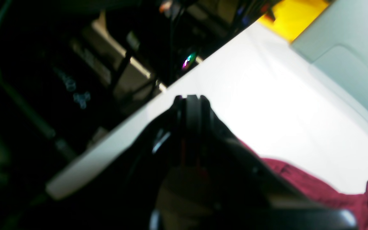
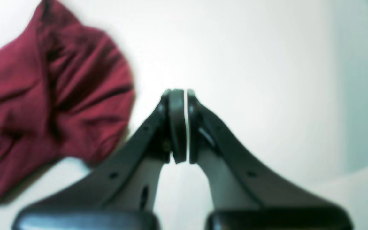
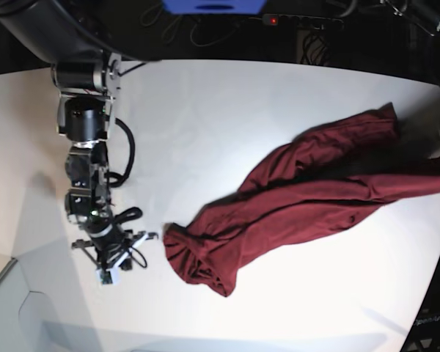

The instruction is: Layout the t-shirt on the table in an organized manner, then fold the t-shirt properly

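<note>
The t-shirt (image 3: 308, 194) lies crumpled in a long diagonal band across the worktop (image 3: 205, 110), reaching from near the middle out over the right edge in the base view. The right gripper (image 2: 182, 124) stands beside the shirt's bunched near end with its jaws pressed together on nothing. The left gripper (image 1: 192, 105), also clamped tight, sits above cloth at that right edge, though whether it pinches fabric cannot be told. Likely risk: a pull from one end alone would drag the bundle rather than spread it, or slide it off the edge.
</note>
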